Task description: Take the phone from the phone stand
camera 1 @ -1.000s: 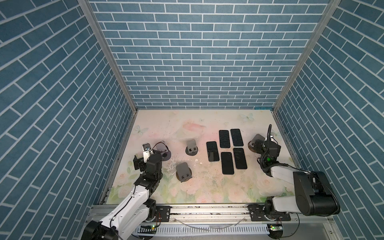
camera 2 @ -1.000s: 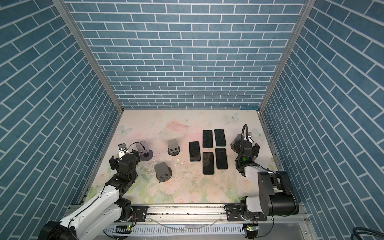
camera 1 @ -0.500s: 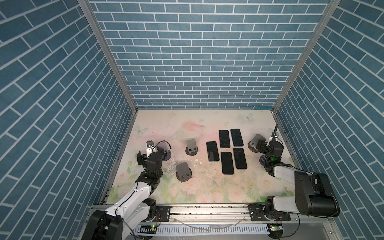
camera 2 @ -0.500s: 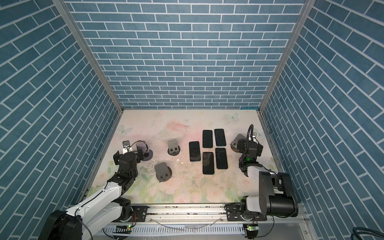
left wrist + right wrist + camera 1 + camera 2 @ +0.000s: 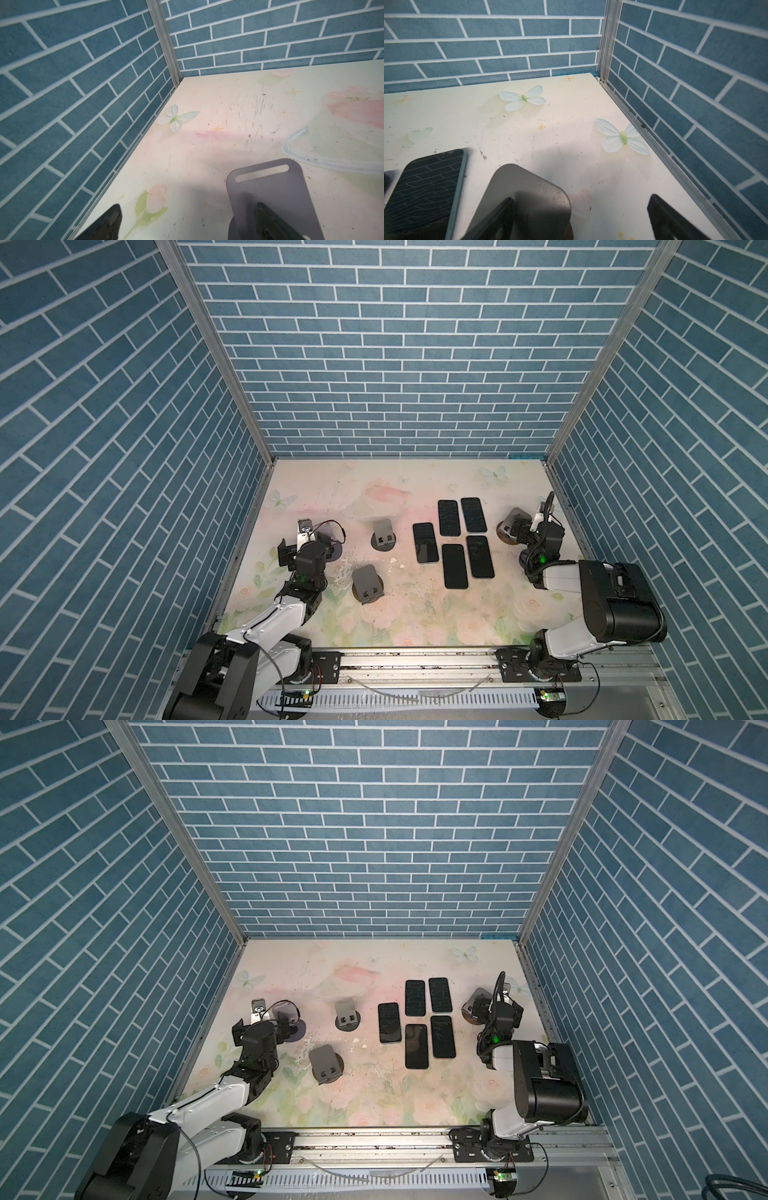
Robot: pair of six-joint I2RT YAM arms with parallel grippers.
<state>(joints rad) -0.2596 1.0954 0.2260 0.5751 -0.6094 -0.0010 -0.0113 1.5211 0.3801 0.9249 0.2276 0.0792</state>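
floral table (image 5: 374,489), scuffed. five phones (image 5: 455,566) lie flat on it, screens dark, clustered between back stand (image 5: 383,536) and right stand (image 5: 525,187). front stand (image 5: 367,584) sits left of centre. left gripper (image 5: 190,218): jaws wide apart, holding nothing, one finger in front of left stand (image 5: 270,187). right gripper (image 5: 581,212): jaws wide apart, holding nothing, one finger in front of right stand.

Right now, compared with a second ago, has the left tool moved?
Yes. The left tool has crept toward the back wall, drawing level with the nearest phone stand, which has stayed put.
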